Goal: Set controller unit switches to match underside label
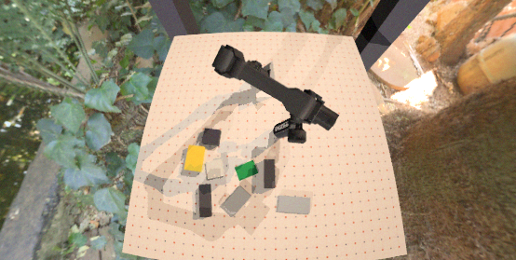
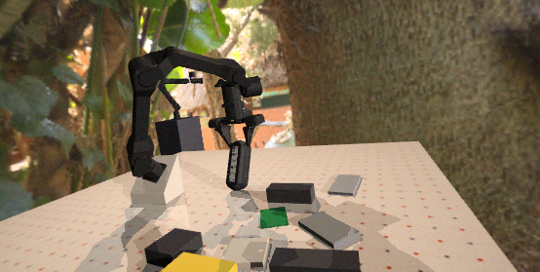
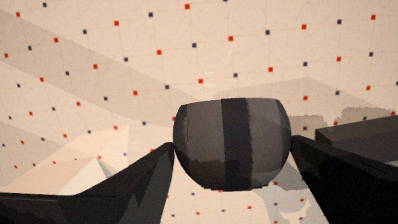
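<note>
1. the dark grey controller unit, round-edged and long, hangs near upright above the bench.
2. the claw pinches it, a fingertip touching each side.
3. a pale-marked strip runs along one face, its markings too small to read.
4. up close, a darker band crosses its rounded grey side.

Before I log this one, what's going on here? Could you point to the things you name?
A single arm's gripper (image 1: 294, 130) (image 2: 237, 145) (image 3: 232, 146) is holding the dark controller unit (image 1: 282, 128) (image 2: 239, 165) (image 3: 210, 145) up off the bench (image 1: 326, 156) (image 2: 390, 173) (image 3: 200, 60), tipped on end, with a pale marked strip on one face. Whether that strip matches the switches is too small to tell. The unit still has to be set down flat. A green piece (image 1: 246, 170) (image 2: 274, 217) and a yellow block (image 1: 195, 157) (image 2: 200, 263) are among the parts lying nearby.
</note>
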